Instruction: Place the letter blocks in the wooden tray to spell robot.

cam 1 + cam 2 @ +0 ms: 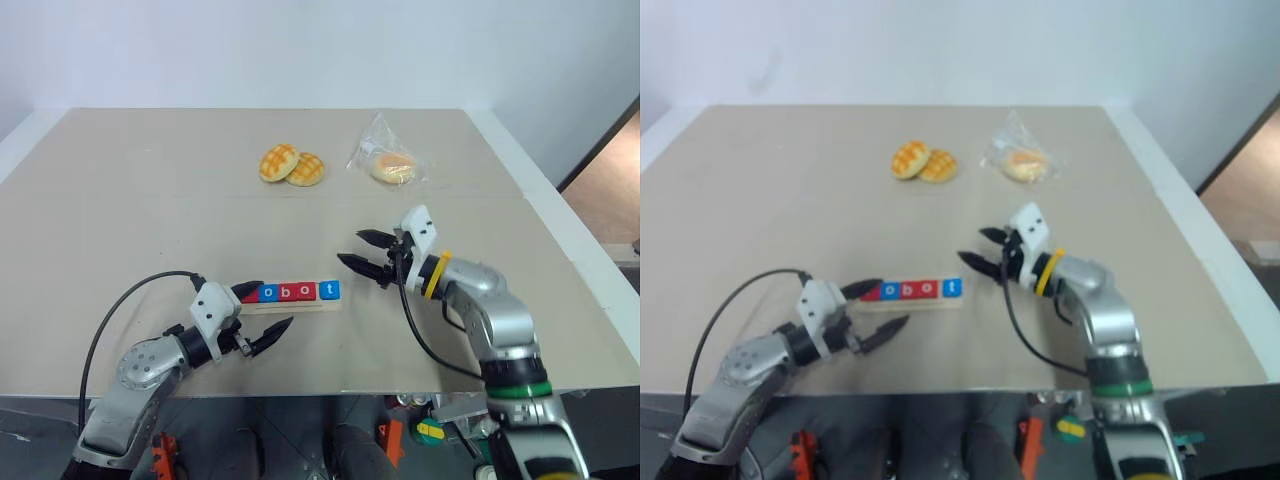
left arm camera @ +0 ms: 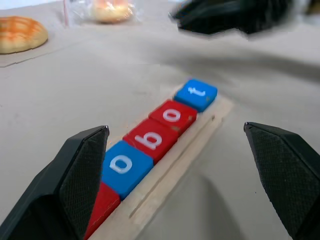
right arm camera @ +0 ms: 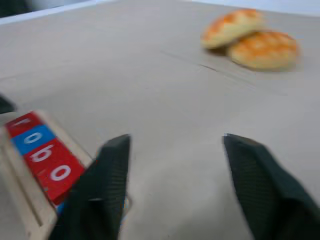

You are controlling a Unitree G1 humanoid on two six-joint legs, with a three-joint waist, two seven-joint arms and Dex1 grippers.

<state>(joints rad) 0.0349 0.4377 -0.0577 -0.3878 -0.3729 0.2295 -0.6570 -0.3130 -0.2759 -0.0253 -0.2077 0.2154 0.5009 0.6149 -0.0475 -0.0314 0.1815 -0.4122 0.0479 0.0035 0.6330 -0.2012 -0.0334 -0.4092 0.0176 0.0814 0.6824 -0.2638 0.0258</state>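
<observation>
Fingers of the left gripper (image 1: 262,311) stand wide apart and hold nothing; they straddle the left end of the tray (image 2: 197,140), one finger behind it and one in front, without visible contact. Fingers of the right gripper (image 1: 364,253) also stand apart and hold nothing; this gripper hovers just beyond the tray's right end, pointing left and back, over bare table behind it.

Tray position: on the table (image 1: 120,210), near the front edge, roughly midway between the left and right edges, lying parallel to the front edge.

Blocks (image 1: 292,291): five tiles sit in a row on the tray, touching side by side. Readable from the left wrist view: blue o, red b, red o, blue t. The first tile is red; its letter is hidden behind a finger.

Task status, as a judgement: the word appears complete, with no loose tile on the table. What remains is, at most, squaring the row and withdrawing both arms.

Other items: two buns (image 1: 291,165) and a bagged bun (image 1: 391,163) lie near the back edge, well apart from the tray.
</observation>
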